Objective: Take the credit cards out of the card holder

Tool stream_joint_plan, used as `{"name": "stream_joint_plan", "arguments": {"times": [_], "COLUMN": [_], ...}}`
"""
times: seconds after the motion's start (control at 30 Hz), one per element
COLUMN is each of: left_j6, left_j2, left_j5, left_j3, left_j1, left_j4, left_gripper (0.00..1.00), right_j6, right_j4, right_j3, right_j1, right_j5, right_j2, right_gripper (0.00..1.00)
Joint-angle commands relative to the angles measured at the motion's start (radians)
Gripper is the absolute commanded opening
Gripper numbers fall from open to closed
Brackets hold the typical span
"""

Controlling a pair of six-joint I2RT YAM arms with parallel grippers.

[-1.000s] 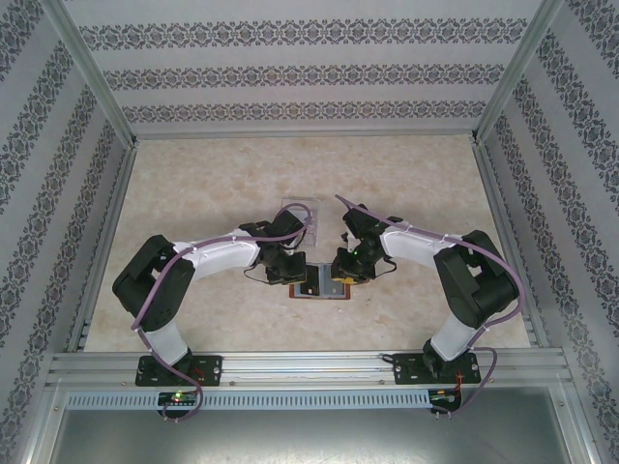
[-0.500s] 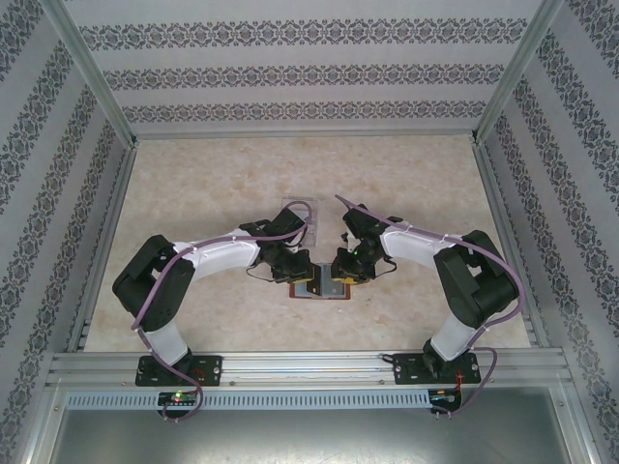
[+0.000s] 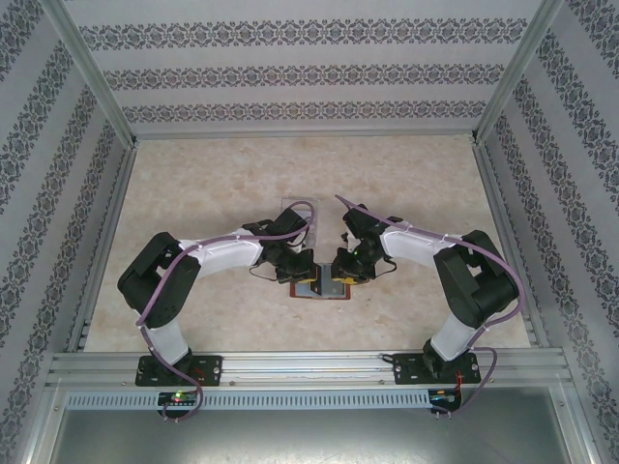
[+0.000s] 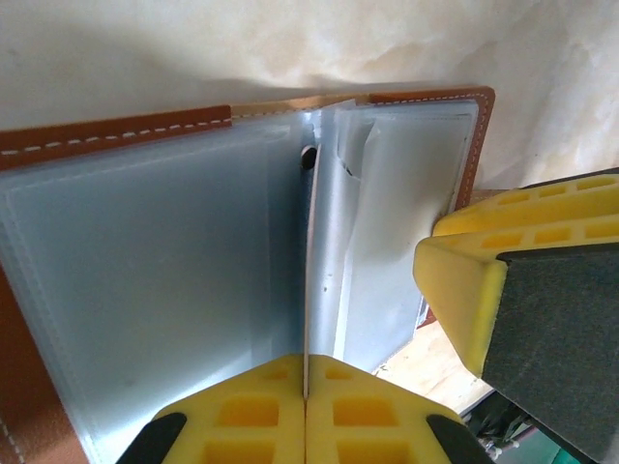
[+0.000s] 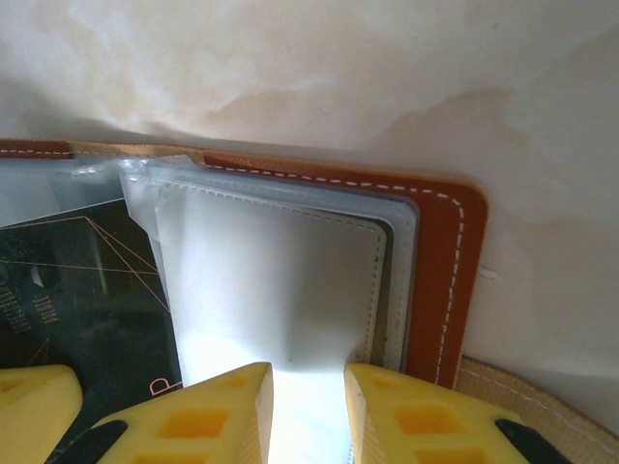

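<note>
Left hand: closed, with a dark card running edge-on into the seam between its fingers. Card holder: brown stitched leather, lying open and flat on the tabletop between the two hands, grey-blue clear pockets facing up. Right hand: on the holder's right half, fingers apart with a pale pocket leaf in the gap; clamped or merely resting, cannot tell. Progress, as judged: holder opened, a dark card out of its clear pocket and held on edge in the left hand; moving it clear of the holder is left. Writing: the dark card carries fine gold lines and small gold lettering, too small to read; no brand legible.
</note>
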Motion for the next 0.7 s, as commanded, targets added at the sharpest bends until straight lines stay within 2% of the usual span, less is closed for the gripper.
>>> {"name": "stream_joint_plan", "arguments": {"times": [0.0, 0.33, 0.43, 0.53, 0.67], "left_j6": [0.015, 0.189, 0.263, 0.375, 0.588], "left_j2": [-0.014, -0.071, -0.093, -0.116, -0.144], "left_j5": [-0.023, -0.094, -0.051, -0.015, -0.006], "left_j3": [0.014, 0.085, 0.093, 0.106, 0.138], "left_j1": [0.008, 0.011, 0.019, 0.020, 0.020], "left_j4": [-0.011, -0.192, -0.203, -0.226, -0.289], "left_gripper": [0.06, 0.01, 0.01, 0.00, 0.00], "right_j6": [-0.010, -0.021, -0.023, -0.026, -0.036], "right_j4": [-0.049, -0.086, -0.097, -0.109, -0.126], "right_j3": [-0.001, 0.039, 0.049, 0.059, 0.068], "right_j1": [0.012, 0.009, 0.007, 0.003, -0.009], "right_j5": [0.042, 0.045, 0.044, 0.045, 0.051], "right_j2": [0.013, -0.027, -0.043, -0.063, -0.091], "right_gripper": [0.28, 0.28, 0.28, 0.28, 0.28]}}
